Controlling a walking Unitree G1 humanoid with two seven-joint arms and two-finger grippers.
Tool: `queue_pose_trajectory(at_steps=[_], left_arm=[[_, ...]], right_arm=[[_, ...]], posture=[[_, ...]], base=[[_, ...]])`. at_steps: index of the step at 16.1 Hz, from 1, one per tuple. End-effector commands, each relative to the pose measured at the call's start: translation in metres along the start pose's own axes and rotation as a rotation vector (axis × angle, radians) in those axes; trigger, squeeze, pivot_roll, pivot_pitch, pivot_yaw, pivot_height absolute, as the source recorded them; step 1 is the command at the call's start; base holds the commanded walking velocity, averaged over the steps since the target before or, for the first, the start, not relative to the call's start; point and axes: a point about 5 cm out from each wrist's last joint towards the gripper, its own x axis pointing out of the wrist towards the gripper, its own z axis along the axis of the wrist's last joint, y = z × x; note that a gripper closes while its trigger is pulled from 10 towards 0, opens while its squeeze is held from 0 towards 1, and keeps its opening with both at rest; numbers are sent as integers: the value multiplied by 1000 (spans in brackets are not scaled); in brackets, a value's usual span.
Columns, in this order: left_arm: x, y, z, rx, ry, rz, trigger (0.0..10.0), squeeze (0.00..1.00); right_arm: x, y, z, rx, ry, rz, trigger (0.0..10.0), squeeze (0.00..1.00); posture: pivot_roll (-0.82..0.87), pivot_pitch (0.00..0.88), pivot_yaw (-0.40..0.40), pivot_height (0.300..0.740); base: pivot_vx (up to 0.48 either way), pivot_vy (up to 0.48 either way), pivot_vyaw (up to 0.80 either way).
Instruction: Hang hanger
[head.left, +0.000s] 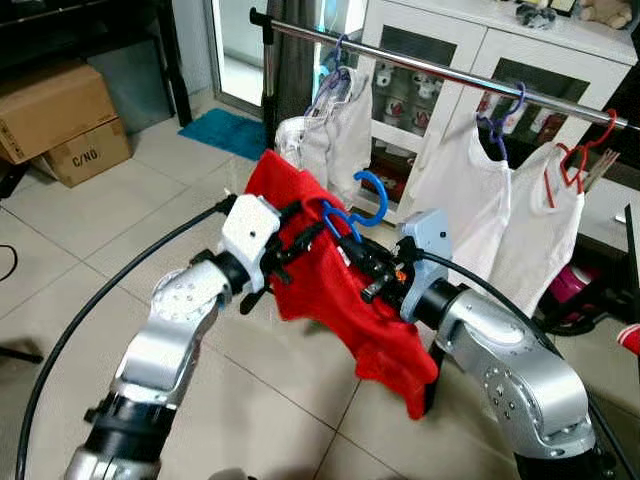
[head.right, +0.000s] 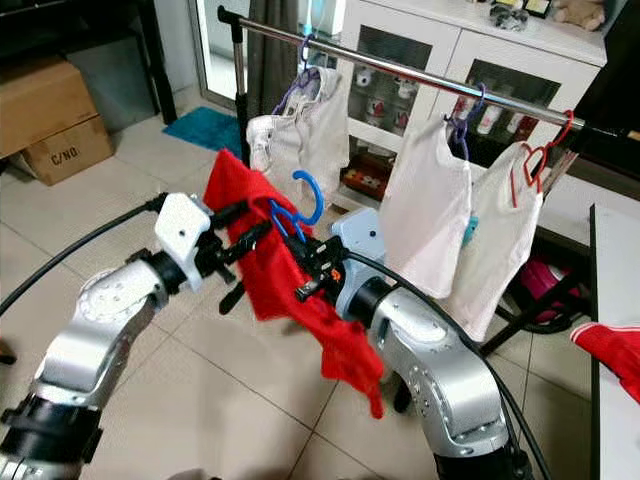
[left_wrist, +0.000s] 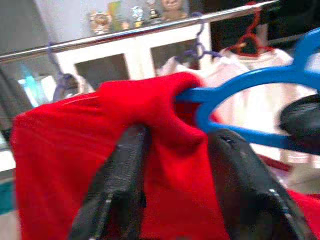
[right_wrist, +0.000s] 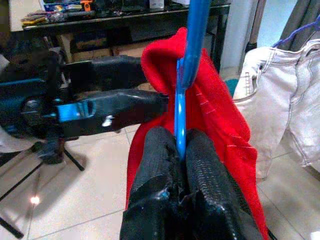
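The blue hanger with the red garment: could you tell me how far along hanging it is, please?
Done: the red garment is draped on the blue hanger. In hand: the right gripper clamps the hanger, and the left gripper is open at the cloth. Left: hooking it onto the metal rail, which it has not reached.

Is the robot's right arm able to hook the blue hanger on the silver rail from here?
Probably yes. The right gripper is shut on the blue hanger, whose hook points up below the silver rail. A bare stretch of rail lies between the white clothes, so nothing seems to block it.
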Motion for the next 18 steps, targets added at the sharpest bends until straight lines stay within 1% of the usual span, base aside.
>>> queue_pose_trajectory(at_steps=[1,2,3,4,5,6,7,14,18], left_arm=[[5,5,2,28,1,40,10000,1000],[8,6,1,25,7,41,10000,1000],[10,8,0,43,18,39,10000,141],[11,8,-1,52,22,41,10000,141],[12,9,-1,56,23,45,10000,0],[12,9,-1,56,21,47,4784,0],[12,9,-2,51,19,50,0,0],[11,11,-5,39,25,43,0,0],[9,14,-5,36,23,54,0,0]], right_arm=[[-1,2,8,-10,-46,26,0,0],[-1,2,8,-12,-46,32,0,0],[0,3,9,-13,-49,38,0,0],[0,3,10,-13,-50,40,0,0],[1,2,10,-15,-53,39,0,0],[1,2,11,-14,-54,36,0,0],[1,1,11,-13,-55,34,0,0],[1,1,11,-9,-56,28,0,0],[1,-2,9,-1,-43,11,0,0]], posture=[[-51,0,-94,740],[-52,0,-94,740],[-53,0,-94,740],[-53,0,-94,740],[-53,0,-93,740],[-53,0,-93,740],[-53,0,-93,740],[-51,0,-91,740],[-48,0,-92,740]], base=[[0,0,0],[0,0,0],[0,0,0],[0,0,0],[0,0,0],[0,0,0],[0,0,0],[0,0,0],[0,0,0]])
